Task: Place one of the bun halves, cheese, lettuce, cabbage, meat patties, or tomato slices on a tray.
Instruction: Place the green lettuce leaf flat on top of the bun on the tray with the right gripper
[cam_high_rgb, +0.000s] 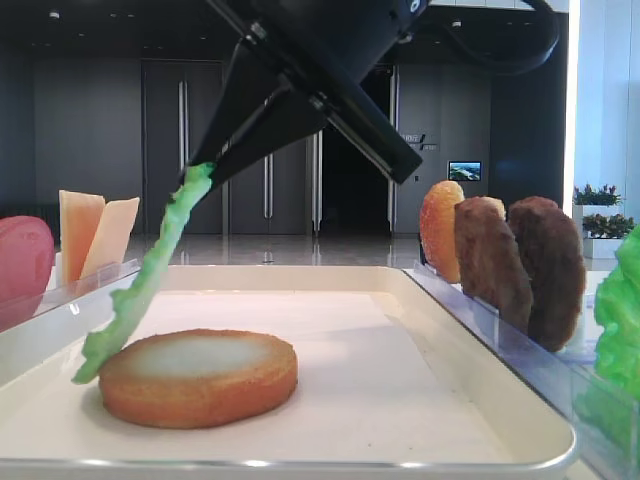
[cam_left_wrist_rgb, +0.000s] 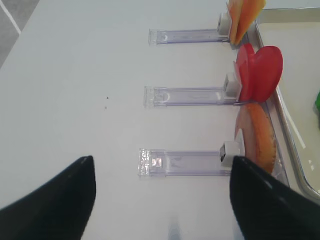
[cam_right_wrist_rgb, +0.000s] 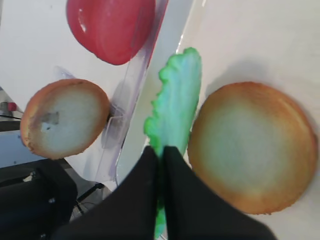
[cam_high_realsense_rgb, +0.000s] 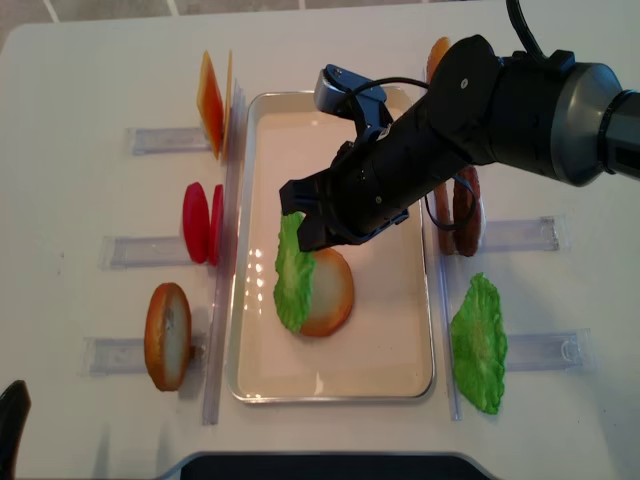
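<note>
- The right gripper (cam_right_wrist_rgb: 161, 150) is closed on the upper edge of the lettuce (cam_right_wrist_rgb: 175, 100); the right wrist view shows both black fingers pressed together on the leaf.
- The lettuce hangs slanted from this grip. In the low exterior view its lower tip (cam_high_rgb: 95, 365) reaches down to the left rim of the flat bun half (cam_high_rgb: 198, 377), and it appears to touch or nearly touch there.
- The flat bun half lies pale cut face up on the floor of the tray (cam_high_realsense_rgb: 400, 375), left of centre. In the overhead view the leaf (cam_high_realsense_rgb: 294, 275) overlaps the left side of this bun half (cam_high_realsense_rgb: 330, 292).
- Step in hand, as a judgement: placement of the lettuce on the tray, on top of the bun. Transport appears complete; laying down and release are not yet done.
- Next move, as a judgement: carry the gripper toward the bun's centre while lowering, so the floppy leaf drapes flat across the bun instead of folding at its edge. Then part the fingers and lift clear.
- The left gripper (cam_left_wrist_rgb: 162, 200) stands over bare table, well apart from the tray. Its fingers are spread wide and hold nothing.
- Outside the tray, clear racks hold the remaining items:
- left side: cheese (cam_high_realsense_rgb: 212, 98), tomato slices (cam_high_realsense_rgb: 203, 222) and a second bun half (cam_high_realsense_rgb: 167, 335);
- right side: meat patties (cam_high_realsense_rgb: 462, 215) and a bigger green leaf (cam_high_realsense_rgb: 479, 343).
</note>
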